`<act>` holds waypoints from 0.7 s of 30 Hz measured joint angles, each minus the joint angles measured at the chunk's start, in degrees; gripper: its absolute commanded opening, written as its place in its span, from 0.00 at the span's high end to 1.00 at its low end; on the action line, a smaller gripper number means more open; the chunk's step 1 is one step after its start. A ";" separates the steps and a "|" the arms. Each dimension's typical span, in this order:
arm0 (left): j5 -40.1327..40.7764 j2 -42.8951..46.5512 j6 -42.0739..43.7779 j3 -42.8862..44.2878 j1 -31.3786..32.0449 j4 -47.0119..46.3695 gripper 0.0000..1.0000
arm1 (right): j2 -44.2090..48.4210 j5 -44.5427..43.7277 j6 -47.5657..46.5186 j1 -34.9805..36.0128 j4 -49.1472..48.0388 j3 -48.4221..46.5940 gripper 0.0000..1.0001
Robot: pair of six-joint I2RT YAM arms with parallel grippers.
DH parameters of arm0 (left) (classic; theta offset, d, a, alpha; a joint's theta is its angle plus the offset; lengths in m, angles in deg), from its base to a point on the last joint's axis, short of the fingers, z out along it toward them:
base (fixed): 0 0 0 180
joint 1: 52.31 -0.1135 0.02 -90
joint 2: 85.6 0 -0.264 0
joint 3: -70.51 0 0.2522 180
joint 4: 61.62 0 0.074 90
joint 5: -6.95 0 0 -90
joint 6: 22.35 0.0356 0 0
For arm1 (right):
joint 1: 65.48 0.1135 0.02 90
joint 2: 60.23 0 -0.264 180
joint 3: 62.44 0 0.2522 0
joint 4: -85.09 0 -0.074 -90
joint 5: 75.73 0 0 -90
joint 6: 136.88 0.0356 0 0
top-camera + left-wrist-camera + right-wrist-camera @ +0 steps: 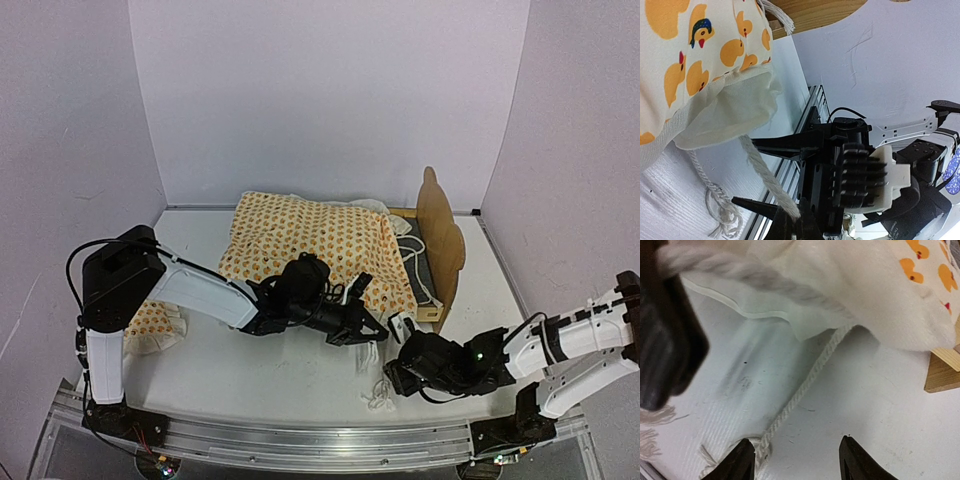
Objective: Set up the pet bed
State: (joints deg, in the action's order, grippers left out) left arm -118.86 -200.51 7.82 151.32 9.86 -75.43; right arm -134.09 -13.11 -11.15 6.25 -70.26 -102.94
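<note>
The pet bed stands near the middle of the back of the tabletop, with its wavy headboard upright at the right end. A duck-print cover is draped over most of the bed, reaching from the headboard leftward and spilling over the near side. White cords lie looped on the dark base just beside the headboard. A small matching pillow lies on the tabletop at the left, well apart from the bed and partly behind the left arm.

The left arm reaches across to the middle. The left claw sits just near of the cover's near right corner. In its wrist view the left claw is closed on a cord that runs taut from the cover's cream hem down into the fingers. A strip of the bed's wood shows along the top of that view.

The right claw is close to the left one, at the bed's near right corner. Its fingers are apart and hold nothing. In its own view the right claw hangs low over the tabletop, and a second cord trails from under the cover towards the left fingertip, ending in a frayed knot. The gripped cord crosses the top of that view, blurred. A wooden corner of the bed shows at the right edge.

More loose cord lies on the tabletop near the right claw.
</note>
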 measured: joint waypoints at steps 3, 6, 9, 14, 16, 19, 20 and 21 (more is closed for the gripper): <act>0.09 0.09 0.02 0.00 0.00 0.02 1.00 | -2.95 2.43 -0.61 0.02 -2.21 -0.22 0.39; 1.03 0.09 0.02 -0.66 -0.35 2.21 1.00 | -8.15 2.51 -0.76 -0.04 -4.79 -1.09 0.45; 1.70 0.09 0.04 -1.11 -0.74 3.52 1.00 | -11.06 1.44 -0.57 0.02 -6.56 -1.42 0.57; 1.86 0.09 0.44 -1.18 -0.72 3.54 1.00 | -10.16 0.07 1.84 0.57 -7.93 2.27 0.93; 1.55 0.26 1.01 -1.16 -0.57 2.51 1.00 | -7.48 0.17 3.19 0.79 -7.93 4.70 1.00; 1.51 0.76 1.90 -1.16 -0.20 1.79 1.00 | -2.82 0.52 4.59 0.94 -6.75 8.00 1.00; 1.51 0.87 2.29 -1.16 -0.07 1.60 1.00 | -1.53 0.61 4.81 0.94 -5.75 8.55 1.00; 1.53 0.96 2.84 -1.16 0.09 1.51 1.00 | 0.20 0.76 5.05 0.94 -3.76 9.03 1.00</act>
State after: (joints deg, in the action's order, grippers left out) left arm -117.33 -199.55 10.66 150.16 9.95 -73.92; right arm -133.89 -12.35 -6.10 7.19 -74.02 -93.91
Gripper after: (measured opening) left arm 0.023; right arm 0.020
